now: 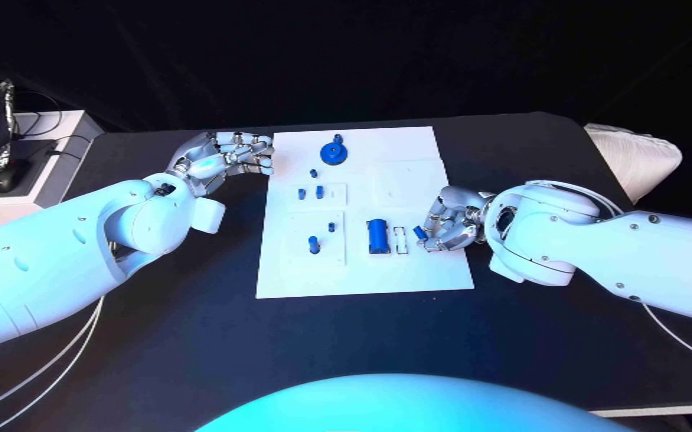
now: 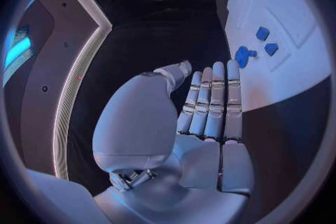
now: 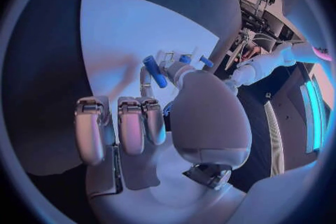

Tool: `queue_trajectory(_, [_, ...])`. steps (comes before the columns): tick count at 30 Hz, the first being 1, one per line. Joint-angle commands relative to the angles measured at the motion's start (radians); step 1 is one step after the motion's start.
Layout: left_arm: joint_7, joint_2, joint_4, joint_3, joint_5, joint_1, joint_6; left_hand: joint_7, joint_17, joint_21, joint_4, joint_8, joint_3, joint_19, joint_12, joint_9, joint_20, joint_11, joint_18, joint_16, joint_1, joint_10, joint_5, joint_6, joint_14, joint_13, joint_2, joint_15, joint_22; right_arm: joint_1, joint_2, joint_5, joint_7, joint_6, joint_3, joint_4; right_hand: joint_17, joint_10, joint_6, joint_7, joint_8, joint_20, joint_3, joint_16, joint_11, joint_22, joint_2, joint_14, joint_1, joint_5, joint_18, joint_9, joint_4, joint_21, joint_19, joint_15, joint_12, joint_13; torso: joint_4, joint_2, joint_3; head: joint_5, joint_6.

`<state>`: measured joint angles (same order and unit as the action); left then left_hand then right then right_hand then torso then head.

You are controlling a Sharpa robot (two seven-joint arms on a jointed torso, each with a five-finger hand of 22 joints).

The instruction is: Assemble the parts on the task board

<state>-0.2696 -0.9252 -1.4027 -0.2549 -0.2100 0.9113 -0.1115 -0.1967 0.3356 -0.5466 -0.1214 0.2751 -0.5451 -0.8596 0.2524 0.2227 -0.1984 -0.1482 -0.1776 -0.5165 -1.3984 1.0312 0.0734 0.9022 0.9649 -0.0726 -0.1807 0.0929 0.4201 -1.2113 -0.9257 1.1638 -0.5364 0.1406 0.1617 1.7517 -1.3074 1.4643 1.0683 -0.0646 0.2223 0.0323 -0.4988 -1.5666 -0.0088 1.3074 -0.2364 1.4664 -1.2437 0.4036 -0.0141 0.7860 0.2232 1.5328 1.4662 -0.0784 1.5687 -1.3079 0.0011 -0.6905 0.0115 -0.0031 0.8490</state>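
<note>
Black table (image 1: 173, 352) surface lay nearest, bearing the white task board (image 1: 433, 277) at its middle. Right hand (image 1: 450, 222) hovered at the board's right edge, fingers curled; it held a small blue part. Just beside it lay a blue cylindrical part (image 1: 378, 236), with smaller blue parts (image 1: 313, 243) standing in recessed squares. Farther back sat a round blue knob part (image 1: 333, 155). Left hand (image 1: 228, 160) hovered at the board's far left edge, fingers (image 2: 213, 101) straight and pressed together, holding nothing. Dark backdrop (image 1: 346, 32) closed the far side.
</note>
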Motion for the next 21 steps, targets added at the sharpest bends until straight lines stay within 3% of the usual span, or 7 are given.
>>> queue_trajectory(1, [-0.005, 0.002, -0.004, -0.001, 0.004, -0.001, 0.017, -0.004, 0.002, 0.004, -0.003, -0.003, -0.002, -0.007, -0.001, -0.001, 0.000, 0.000, -0.003, 0.006, -0.003, -0.004, 0.003, -0.007, 0.003, 0.000, -0.006, 0.006, -0.001, 0.000, 0.017, -0.082, -0.005, -0.021, 0.002, -0.011, -0.263, 0.106, 0.005, 0.001, -0.007, -0.002, -0.039, -0.004, -0.004, 0.253, 0.002, 0.104, 0.015, -0.013, 0.006, 0.000, -0.044, -0.004, 0.095, 0.004, 0.002, -0.263, 0.0011, 0.000, -0.0005, -0.002, 0.001])
queue_trajectory(7, [-0.004, 0.001, -0.004, -0.001, 0.002, -0.001, 0.018, -0.004, 0.002, 0.004, -0.003, -0.003, -0.002, -0.007, -0.001, -0.001, 0.000, 0.000, -0.003, 0.006, -0.003, -0.004, 0.003, -0.007, 0.003, 0.000, -0.006, 0.006, -0.001, 0.003, 0.048, -0.091, -0.006, -0.011, 0.004, -0.036, -0.263, 0.106, 0.009, 0.001, -0.010, -0.002, -0.025, -0.004, -0.003, 0.252, 0.004, 0.104, 0.045, -0.044, 0.006, -0.002, -0.030, -0.006, 0.095, 0.004, 0.002, -0.263, 0.0024, 0.000, 0.0008, 0.000, 0.002])
queue_trajectory(21, [-0.001, -0.001, -0.007, -0.001, 0.000, -0.001, 0.020, -0.005, 0.003, 0.006, -0.003, -0.004, -0.001, -0.008, -0.002, -0.002, -0.001, -0.001, -0.003, 0.007, -0.002, -0.007, 0.003, -0.008, 0.003, 0.000, -0.007, 0.007, -0.003, 0.004, 0.079, -0.074, -0.009, -0.034, 0.004, -0.066, -0.263, 0.106, 0.014, 0.000, -0.014, -0.002, 0.015, -0.004, -0.003, 0.251, -0.006, 0.104, 0.090, -0.053, 0.005, -0.004, -0.004, -0.012, 0.093, 0.004, 0.002, -0.263, -0.0002, -0.001, 0.0012, 0.007, 0.007])
